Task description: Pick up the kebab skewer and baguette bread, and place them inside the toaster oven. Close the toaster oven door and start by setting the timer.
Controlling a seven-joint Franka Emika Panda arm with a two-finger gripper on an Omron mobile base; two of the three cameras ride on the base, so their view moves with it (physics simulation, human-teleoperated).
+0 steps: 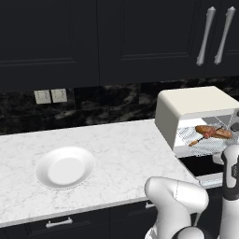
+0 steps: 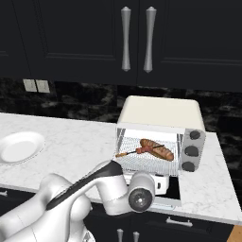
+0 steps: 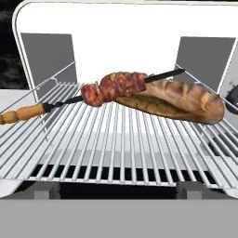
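A home kitchen: a white marble counter (image 1: 116, 149) under dark wall cabinets (image 1: 93, 37), black stone backsplash (image 1: 93, 105), a toaster oven (image 2: 160, 113) and a white plate (image 1: 65, 167).

The cream-beige boxy toaster oven (image 2: 163, 113) stands on the marble counter with its dark glass door (image 2: 160, 188) dropped open; on its wire rack the golden-brown scored baguette (image 3: 186, 100) lies flat; the dark-stick kebab skewer of red-brown chunks (image 3: 114, 87) rests across it, wooden handle jutting out.
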